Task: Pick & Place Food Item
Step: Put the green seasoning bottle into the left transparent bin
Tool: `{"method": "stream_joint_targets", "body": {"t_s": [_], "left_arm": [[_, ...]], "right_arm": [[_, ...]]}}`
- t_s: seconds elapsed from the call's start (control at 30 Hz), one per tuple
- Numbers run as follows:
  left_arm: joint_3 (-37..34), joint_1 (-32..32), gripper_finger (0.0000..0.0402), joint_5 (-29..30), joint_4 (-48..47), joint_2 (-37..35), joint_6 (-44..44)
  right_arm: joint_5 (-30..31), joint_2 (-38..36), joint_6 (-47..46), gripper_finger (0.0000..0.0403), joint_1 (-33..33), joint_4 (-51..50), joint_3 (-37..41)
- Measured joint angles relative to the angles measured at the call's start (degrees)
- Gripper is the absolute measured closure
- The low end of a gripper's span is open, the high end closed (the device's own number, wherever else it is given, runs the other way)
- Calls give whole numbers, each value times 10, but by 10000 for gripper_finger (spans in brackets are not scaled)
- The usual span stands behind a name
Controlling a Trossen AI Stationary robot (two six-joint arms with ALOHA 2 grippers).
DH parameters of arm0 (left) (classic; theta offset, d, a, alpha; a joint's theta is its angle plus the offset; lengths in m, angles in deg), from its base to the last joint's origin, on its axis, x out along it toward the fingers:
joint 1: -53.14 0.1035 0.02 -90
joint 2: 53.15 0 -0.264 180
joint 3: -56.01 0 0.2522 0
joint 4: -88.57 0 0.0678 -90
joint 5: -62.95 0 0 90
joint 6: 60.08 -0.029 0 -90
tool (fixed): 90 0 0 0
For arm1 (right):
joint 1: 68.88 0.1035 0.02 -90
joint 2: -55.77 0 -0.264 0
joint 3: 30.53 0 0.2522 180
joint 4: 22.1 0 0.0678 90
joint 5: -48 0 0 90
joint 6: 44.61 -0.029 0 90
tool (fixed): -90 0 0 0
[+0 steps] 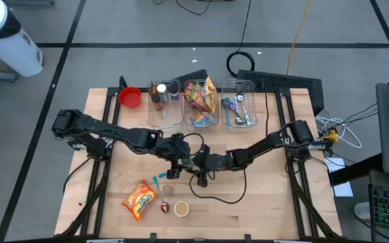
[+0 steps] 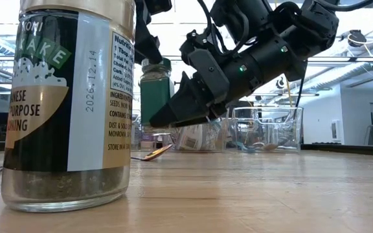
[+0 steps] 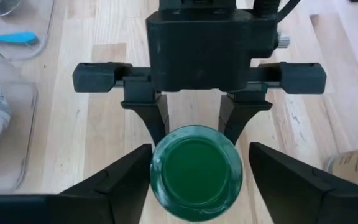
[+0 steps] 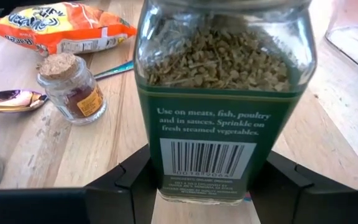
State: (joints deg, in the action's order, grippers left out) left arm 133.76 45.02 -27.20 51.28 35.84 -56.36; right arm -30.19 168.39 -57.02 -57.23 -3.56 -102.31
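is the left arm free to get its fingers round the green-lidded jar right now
Probably yes: the left gripper has open fingers either side of the green-lidded jar, nothing between, though the right gripper holds the jar too.

3 bins [image 1: 201, 101] are lined along the table's [image 1: 269, 202] far edge, with a snack bag [image 1: 139, 200] and corked jar [image 1: 165, 206] laid near its front

Both arms reached inward and met near the table's middle. The right gripper [image 1: 196, 162] pointed toward the left side, its fingers [image 3: 156, 118] closed on a green-lidded jar [image 3: 196, 171]. The left gripper [image 1: 181, 158] faced it, fingers [image 3: 120, 186] spread wide either side of that jar.
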Motion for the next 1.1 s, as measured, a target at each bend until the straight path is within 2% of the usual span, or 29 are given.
{"method": "stream_joint_targets", "body": {"t_s": [0.2, 0.47, 0.53, 0.67, 0.73, 0.93, 1.1], "left_arm": [[0, 11, 193, -3, -7, 0, 21], [0, 15, 193, -2, -12, -7, 11], [0, 11, 193, 4, -16, -18, 8], [-1, 7, 193, 42, -39, -65, 2], [-1, 8, 193, 70, -60, -94, 2], [0, 18, 193, 165, -101, -183, -3], [0, 79, 193, 213, -132, -231, -5]], "right_arm": [[0, 0, 0, 215, 0, 0, 0], [2, 0, 8, 214, 0, 4, 0], [1, -1, 11, 178, 0, 2, -1], [-33, -6, 14, 55, 1, -36, 0], [-32, -16, 12, 21, 1, -45, 2], [-32, -52, 22, 55, 0, -59, 1], [-32, -104, 22, 74, 5, -95, 8]]}}
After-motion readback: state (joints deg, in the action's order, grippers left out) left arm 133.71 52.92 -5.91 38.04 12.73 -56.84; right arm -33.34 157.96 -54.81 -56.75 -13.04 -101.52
